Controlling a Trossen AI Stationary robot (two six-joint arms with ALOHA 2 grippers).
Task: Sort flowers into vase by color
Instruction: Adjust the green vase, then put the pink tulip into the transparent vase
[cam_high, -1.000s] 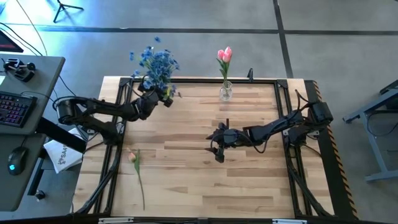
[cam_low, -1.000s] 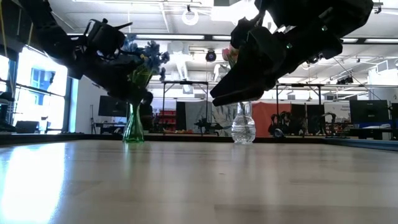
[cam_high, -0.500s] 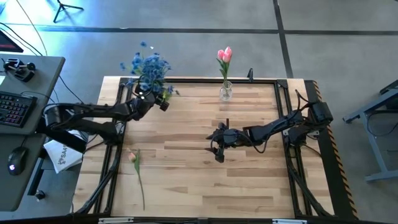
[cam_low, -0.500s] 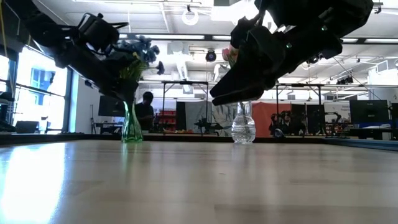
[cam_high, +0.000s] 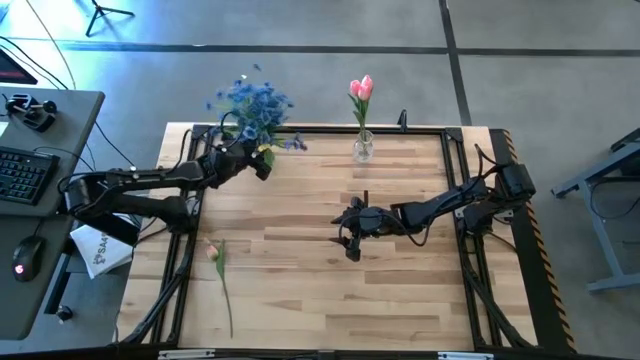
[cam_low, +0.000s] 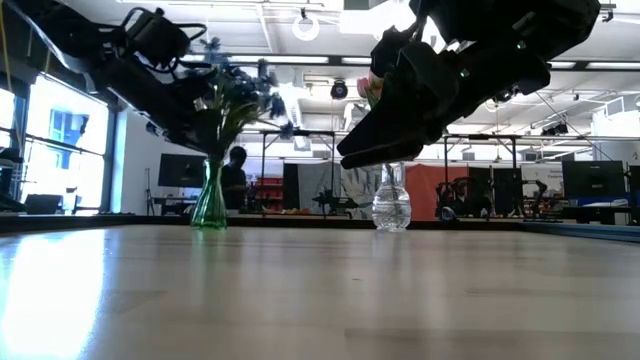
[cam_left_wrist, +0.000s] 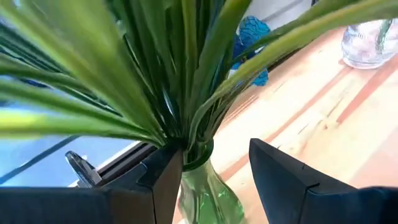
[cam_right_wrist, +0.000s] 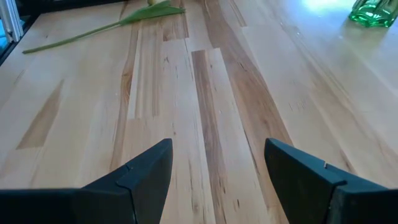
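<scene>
A bunch of blue flowers (cam_high: 255, 100) stands with its stems in a green vase (cam_low: 210, 205) at the table's far left. My left gripper (cam_left_wrist: 214, 168) is open, with a finger on either side of the vase's neck (cam_left_wrist: 194, 158) just below the fanned stems. Pink tulips (cam_high: 361, 90) stand in a clear vase (cam_high: 362, 148) at the far middle. One pink tulip (cam_high: 218, 265) lies flat on the table near the left edge. My right gripper (cam_high: 350, 230) hovers open and empty over the table's middle. My left gripper has one finger (cam_left_wrist: 163, 180) right beside the green vase's neck; I cannot tell whether it touches it. The other finger (cam_left_wrist: 280, 174) stands clear of the vase.
The black frame rail (cam_high: 320, 128) runs along the table's far edge behind both vases. Bare wood lies between my right gripper and the lying tulip, which also shows in the right wrist view (cam_right_wrist: 106, 28). A desk with a keyboard (cam_high: 25, 170) stands left of the table.
My left gripper has opened wider and risen a little at the green vase's neck. The blue bunch's stems have fanned out in the green vase, and its blossoms have swung toward the right.
</scene>
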